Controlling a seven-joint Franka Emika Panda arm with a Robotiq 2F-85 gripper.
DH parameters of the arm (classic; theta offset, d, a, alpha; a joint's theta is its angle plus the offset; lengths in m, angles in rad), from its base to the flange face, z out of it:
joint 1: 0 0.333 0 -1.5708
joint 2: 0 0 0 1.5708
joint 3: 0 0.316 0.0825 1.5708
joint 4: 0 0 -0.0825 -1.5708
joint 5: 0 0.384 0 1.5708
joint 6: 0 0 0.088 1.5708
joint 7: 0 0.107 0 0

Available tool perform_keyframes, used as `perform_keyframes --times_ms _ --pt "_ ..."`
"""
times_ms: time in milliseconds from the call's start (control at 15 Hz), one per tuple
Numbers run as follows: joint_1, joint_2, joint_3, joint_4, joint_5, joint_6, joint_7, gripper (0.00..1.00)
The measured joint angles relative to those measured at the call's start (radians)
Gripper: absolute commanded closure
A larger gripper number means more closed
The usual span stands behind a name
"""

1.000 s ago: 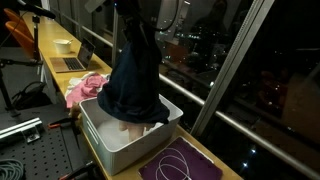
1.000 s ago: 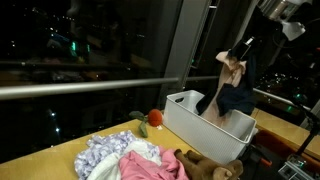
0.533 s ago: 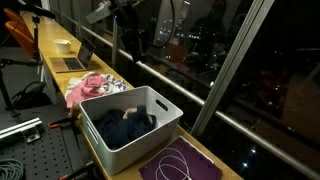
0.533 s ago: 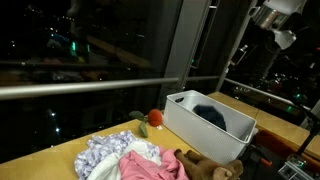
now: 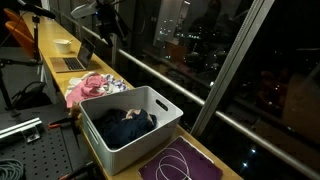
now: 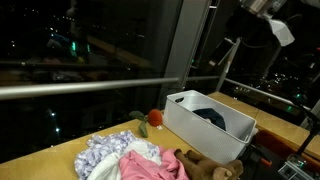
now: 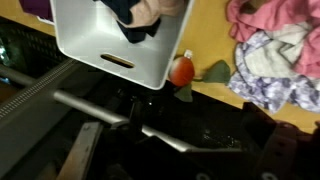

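A heap of pink and lavender crumpled clothes (image 5: 90,87) lies left of the black gripper (image 5: 110,24), which hangs high above. Its fingers are fully open, and nothing is seen hanging from it. Rightward, the dark navy garment (image 5: 125,126) lies inside the white plastic bin (image 5: 150,140). A high path clear of the bin's rim seems wisest. The wrist view shows a round red toy (image 7: 180,71) just beside the bin, hidden in an exterior view.

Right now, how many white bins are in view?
1. The white bin stands beside the pile of clothes, with a dark garment inside. No other bin shows; one could be hidden.
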Motion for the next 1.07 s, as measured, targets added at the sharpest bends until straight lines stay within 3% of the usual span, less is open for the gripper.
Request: perform_keyframes --times_ms 267,533,867,1067 --pt "0.104 0.168 0.079 0.129 -0.049 -0.001 0.075 0.00" --pt "0.225 0.395 0.079 0.286 -0.071 0.004 0.110 0.00" --pt "0.381 0.698 -0.009 0.493 -0.071 0.006 0.111 0.00" --pt "0.436 0.856 -0.074 0.597 -0.059 0.006 0.105 0.00"
